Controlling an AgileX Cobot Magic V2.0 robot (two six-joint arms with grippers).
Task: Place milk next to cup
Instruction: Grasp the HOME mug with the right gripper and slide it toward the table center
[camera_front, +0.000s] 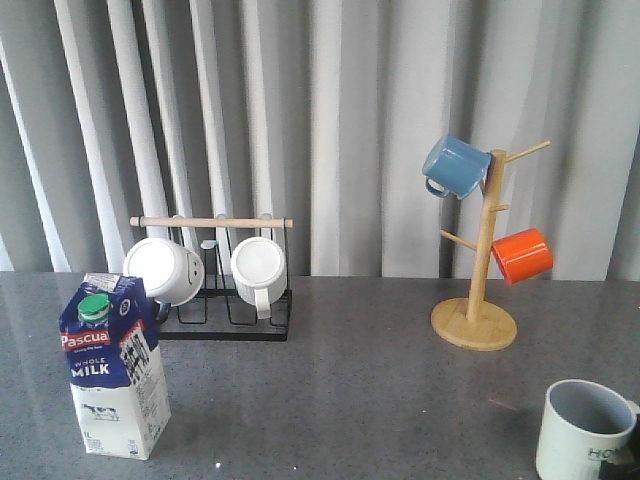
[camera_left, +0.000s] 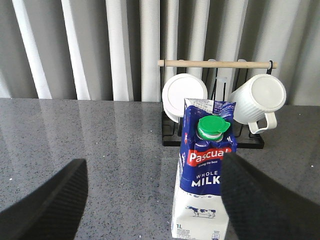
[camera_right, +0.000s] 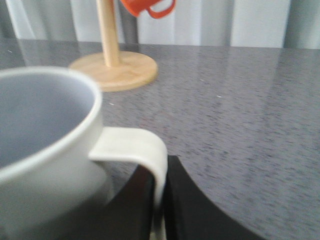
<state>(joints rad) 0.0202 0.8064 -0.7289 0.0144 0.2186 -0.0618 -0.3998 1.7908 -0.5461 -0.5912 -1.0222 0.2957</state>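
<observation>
The milk (camera_front: 112, 370) stands upright at the front left of the grey table; it also shows in the left wrist view (camera_left: 205, 175), blue top, green cap, white base. My left gripper (camera_left: 152, 200) is open, its fingers (camera_left: 47, 205) wide apart, with the carton just ahead near one finger and apart from both. The cup (camera_front: 585, 432), cream-white with a grey inside, stands at the front right. In the right wrist view my right gripper (camera_right: 159, 205) is shut on the handle of the cup (camera_right: 45, 150). Neither arm shows clearly in the front view.
A black rack (camera_front: 225, 300) with a wooden bar holds two plain white mugs behind the milk. A wooden mug tree (camera_front: 478, 300) at the back right carries a blue mug (camera_front: 455, 167) and an orange mug (camera_front: 522, 255). Grey curtains hang behind the table.
</observation>
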